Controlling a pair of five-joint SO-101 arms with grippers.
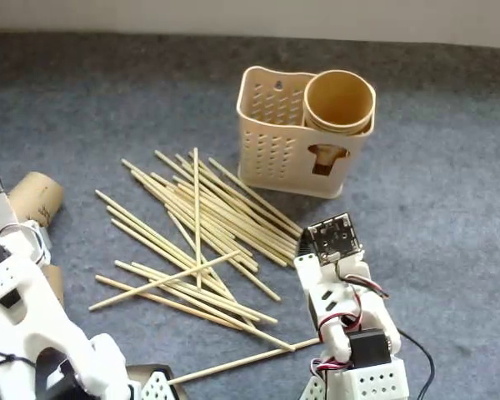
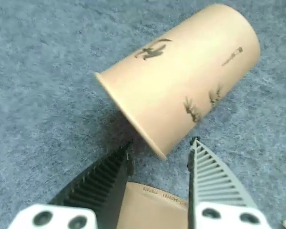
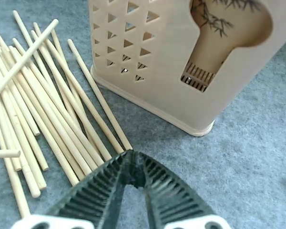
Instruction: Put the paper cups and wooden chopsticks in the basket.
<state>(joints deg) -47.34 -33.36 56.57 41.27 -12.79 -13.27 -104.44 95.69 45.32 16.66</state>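
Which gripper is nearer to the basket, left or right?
Right. The right gripper sits just before the basket; the left gripper is far off, at a lying paper cup.

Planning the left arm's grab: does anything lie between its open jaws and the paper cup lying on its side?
Nothing visible does. The tan paper cup lies on the grey carpet with its rim right at the open jaws of the left gripper; another tan cup lies under it.

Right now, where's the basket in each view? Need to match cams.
High view: basket upright, top centre, stacked paper cups inside.
Right wrist view: basket close ahead of the right gripper, chopsticks beside it.
Left wrist view: faces a lying paper cup instead.
Shared landmark: the basket's keyhole cutout.
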